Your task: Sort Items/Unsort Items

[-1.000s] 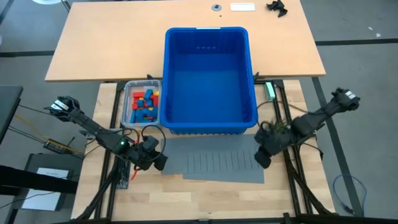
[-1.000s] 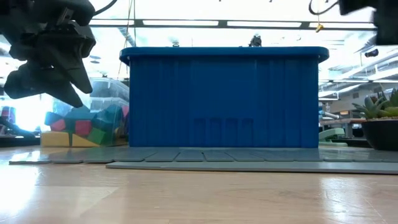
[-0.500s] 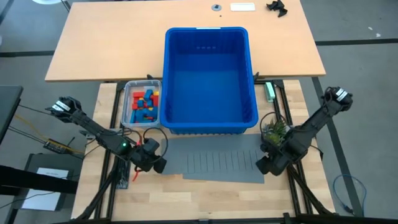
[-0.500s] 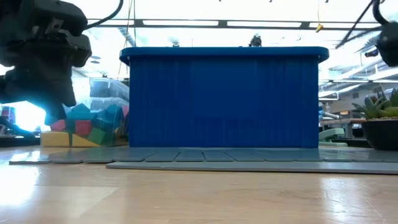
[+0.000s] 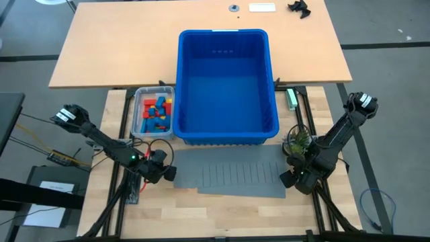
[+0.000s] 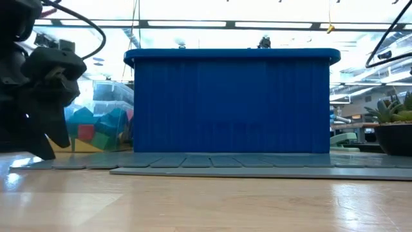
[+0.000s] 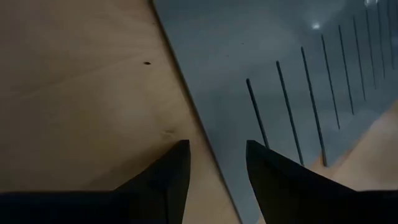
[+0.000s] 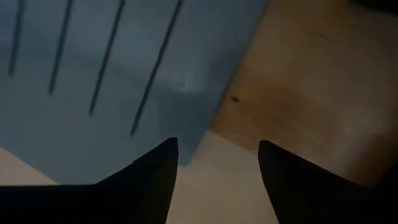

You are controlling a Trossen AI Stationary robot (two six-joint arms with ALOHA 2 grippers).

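With both grippers down at the grey divider sheets (image 5: 232, 176), I see each set of jaws parted and holding nothing.

My left gripper (image 5: 169, 173) sits low at the sheets' left edge; its wrist view shows the two fingers (image 7: 168, 180) apart, straddling that edge over bare wood. My right gripper (image 5: 287, 179) is at the sheets' right end, its fingers (image 8: 152, 177) spread wider, astride the sheet's corner. Just beyond the sheets stands the large blue bin (image 5: 227, 86). The items (image 5: 156, 113), red, yellow and blue blocks, lie piled in a small clear tray (image 5: 138, 111) touching the bin's left side, well apart from both grippers. A potted plant (image 5: 298, 140) stands beside the right arm.
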